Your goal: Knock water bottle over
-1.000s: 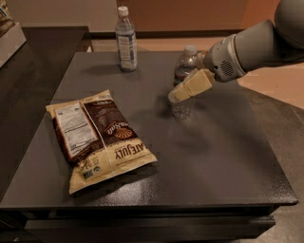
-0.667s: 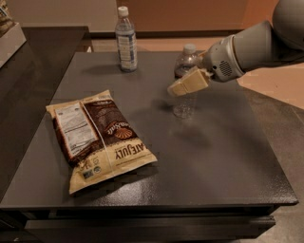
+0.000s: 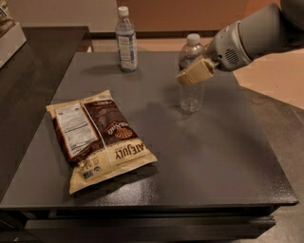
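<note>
On table (image 3: 213, 156), tall clear water bottle (image 3: 192, 97) (white cap), tool (image 3: 194, 73) at shoulder, grip unclear.

Dark grey bench (image 3: 213, 156) is filling most of the view, its matte top catching a soft sheen below and left of the gripper (image 3: 194, 72), which is hanging over the bench's far right part. Behind the gripper an orange-brown wall panel (image 3: 190, 14) is running above a dark baseboard (image 3: 156, 34). Right of the gripper, pale tan floor (image 3: 268, 80) is showing. Far to its left a second dark counter (image 3: 42, 52) is adjoining the bench, a cream wall (image 3: 61, 12) rising behind.
</note>
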